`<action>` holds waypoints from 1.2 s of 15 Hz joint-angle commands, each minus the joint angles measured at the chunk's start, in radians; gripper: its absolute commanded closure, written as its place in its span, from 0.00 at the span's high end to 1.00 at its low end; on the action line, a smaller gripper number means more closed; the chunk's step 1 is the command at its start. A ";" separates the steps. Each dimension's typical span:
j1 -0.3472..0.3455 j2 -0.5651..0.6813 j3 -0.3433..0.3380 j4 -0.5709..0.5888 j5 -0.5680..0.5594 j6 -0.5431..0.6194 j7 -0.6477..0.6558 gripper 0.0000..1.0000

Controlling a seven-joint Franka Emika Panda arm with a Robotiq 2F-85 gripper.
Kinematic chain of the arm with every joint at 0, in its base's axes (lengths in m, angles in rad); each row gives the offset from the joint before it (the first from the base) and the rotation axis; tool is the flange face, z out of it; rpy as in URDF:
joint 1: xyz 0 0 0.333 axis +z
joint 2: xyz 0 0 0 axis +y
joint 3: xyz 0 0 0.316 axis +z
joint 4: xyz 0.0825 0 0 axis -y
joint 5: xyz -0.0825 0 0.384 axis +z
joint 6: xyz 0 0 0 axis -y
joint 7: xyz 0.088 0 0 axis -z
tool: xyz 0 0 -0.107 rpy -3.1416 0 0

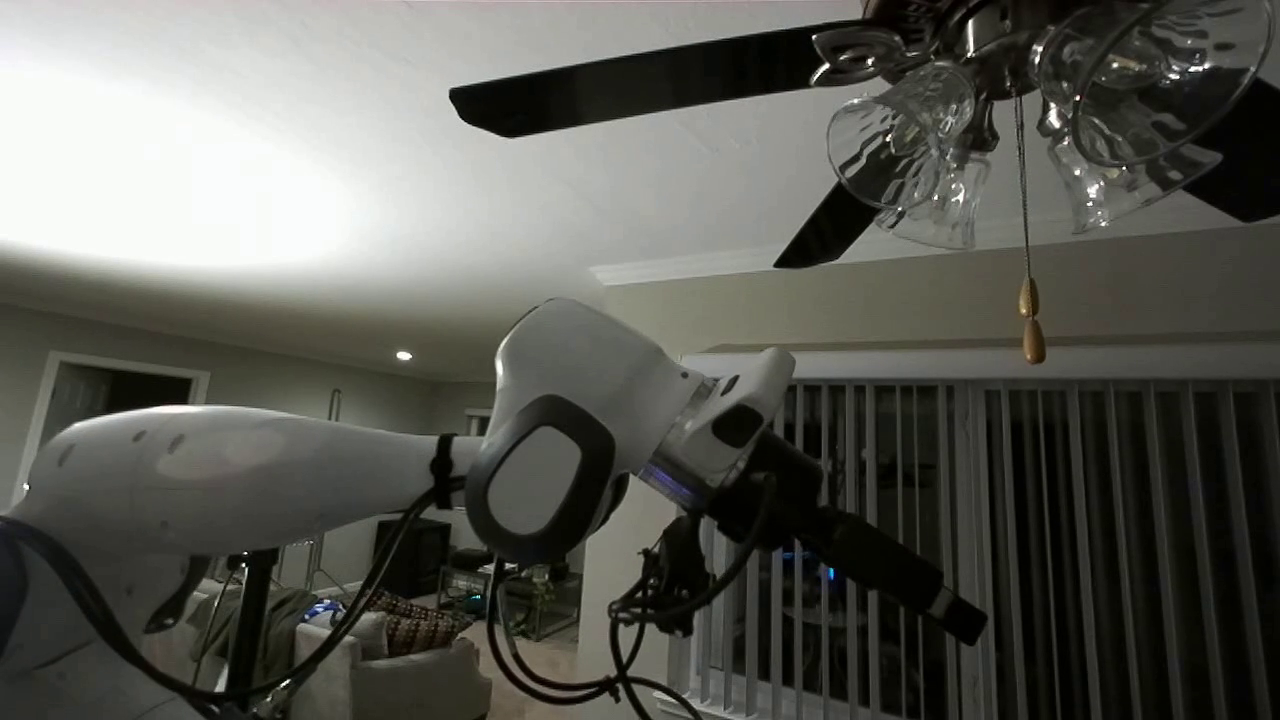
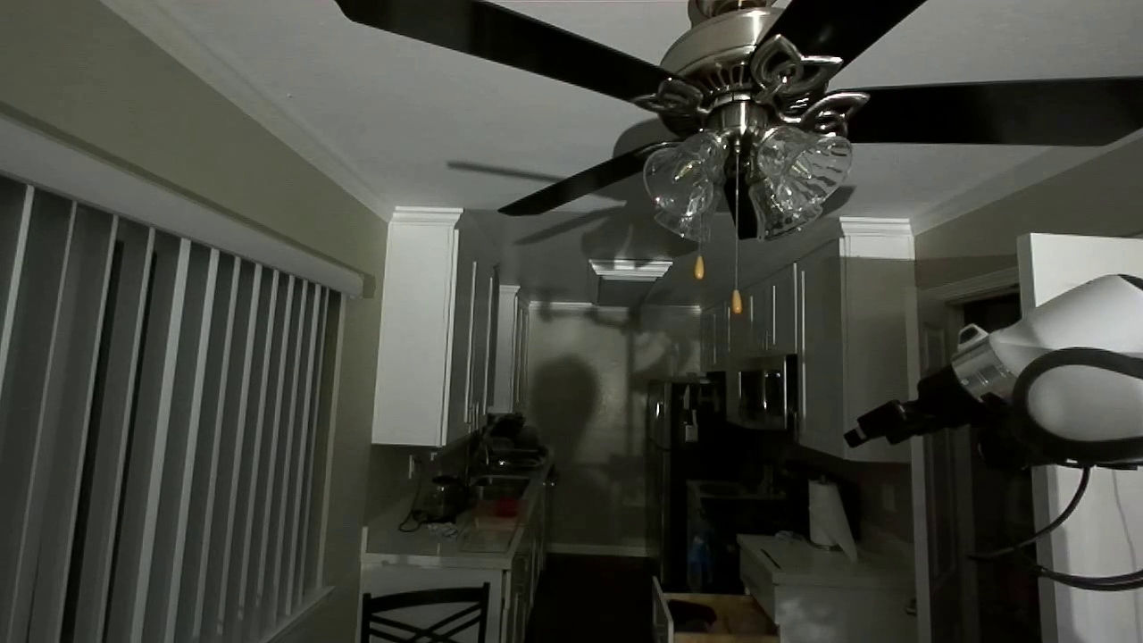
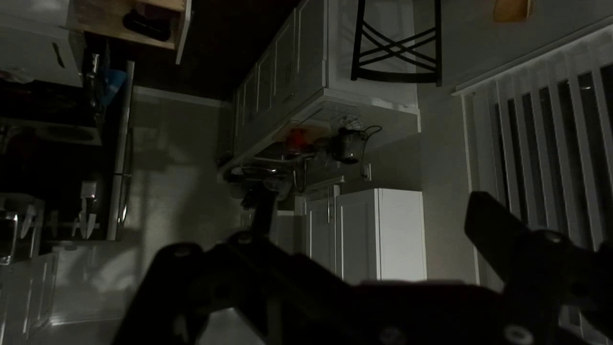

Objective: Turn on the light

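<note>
The light is hanging high left of the hand in an exterior view; fingers are standing apart. Glass is looking fragile, chain limp; a knob is probably offering grip.

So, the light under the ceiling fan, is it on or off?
Off: in both exterior views, its clear glass shades show no glow inside, only small glints.

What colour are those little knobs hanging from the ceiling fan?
The knobs are golden tan, like light wood; they show best in an exterior view.
</note>
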 commanded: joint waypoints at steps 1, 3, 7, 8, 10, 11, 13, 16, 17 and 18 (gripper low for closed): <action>0.066 0.042 0.023 0.033 0.034 0.148 0.001 1.00; 0.128 0.082 0.052 0.058 0.040 0.261 -0.007 1.00; 0.190 0.196 0.089 0.112 0.017 0.416 -0.022 1.00; 0.192 0.230 0.092 0.133 0.015 0.446 -0.020 1.00; 0.199 0.287 0.091 0.182 0.022 0.489 -0.014 1.00; 0.201 0.310 0.090 0.211 0.025 0.501 -0.012 1.00; 0.199 0.353 0.089 0.265 0.028 0.524 -0.006 1.00; 0.201 0.404 0.093 0.348 0.036 0.531 0.002 1.00; 0.200 0.420 0.094 0.373 0.036 0.531 0.001 1.00; 0.195 0.437 0.094 0.399 0.035 0.531 0.002 1.00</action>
